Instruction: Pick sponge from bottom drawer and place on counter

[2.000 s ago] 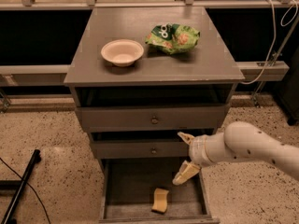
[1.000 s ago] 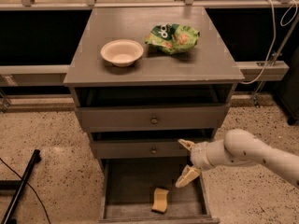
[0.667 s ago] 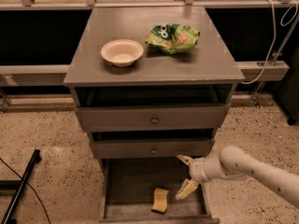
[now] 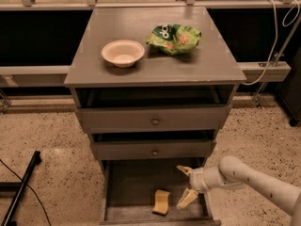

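The pale-yellow sponge (image 4: 162, 202) lies on the floor of the open bottom drawer (image 4: 127, 187), near its front edge. My gripper (image 4: 185, 186) reaches in from the right, low inside the drawer, just right of the sponge and not touching it. Its two fingers (image 4: 187, 198) are spread apart and hold nothing. The grey counter (image 4: 150, 46) tops the cabinet above.
A white bowl (image 4: 122, 52) and a green snack bag (image 4: 174, 36) sit on the counter. Two shallower drawers with brass knobs (image 4: 154, 121) are above the open drawer. A black bar (image 4: 19, 192) lies on the speckled floor at left. A cable hangs at right (image 4: 273, 36).
My gripper has come down from in front of the middle drawer into the bottom drawer, staying open. The sponge has not moved.
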You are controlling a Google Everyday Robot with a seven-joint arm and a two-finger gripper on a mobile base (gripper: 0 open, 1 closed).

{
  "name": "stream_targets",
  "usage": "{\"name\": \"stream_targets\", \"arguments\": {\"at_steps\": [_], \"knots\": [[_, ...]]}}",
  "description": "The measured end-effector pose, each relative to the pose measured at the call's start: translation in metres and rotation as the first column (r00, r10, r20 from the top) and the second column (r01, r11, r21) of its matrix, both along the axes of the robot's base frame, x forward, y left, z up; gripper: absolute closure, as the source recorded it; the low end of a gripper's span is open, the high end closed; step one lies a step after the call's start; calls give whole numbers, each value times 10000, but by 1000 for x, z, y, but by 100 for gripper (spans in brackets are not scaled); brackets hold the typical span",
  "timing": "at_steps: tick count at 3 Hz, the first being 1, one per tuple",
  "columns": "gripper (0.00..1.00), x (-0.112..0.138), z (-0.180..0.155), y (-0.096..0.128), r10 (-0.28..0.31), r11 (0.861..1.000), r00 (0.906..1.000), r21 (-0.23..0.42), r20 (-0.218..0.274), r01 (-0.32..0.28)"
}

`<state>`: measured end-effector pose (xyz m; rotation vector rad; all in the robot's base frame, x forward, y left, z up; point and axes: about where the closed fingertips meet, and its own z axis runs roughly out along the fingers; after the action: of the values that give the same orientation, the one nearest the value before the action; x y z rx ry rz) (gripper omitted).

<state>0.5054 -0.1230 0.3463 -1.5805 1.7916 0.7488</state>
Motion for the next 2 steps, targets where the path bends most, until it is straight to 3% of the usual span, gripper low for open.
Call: {"name": "stream_targets", "arguments": {"at_steps": [1,2], "knots": [[0,6,-13,1,-133,9993,9998,344,-118,137],[0,26,-62,18,-31,9966,9999,824,-157,44]]}}
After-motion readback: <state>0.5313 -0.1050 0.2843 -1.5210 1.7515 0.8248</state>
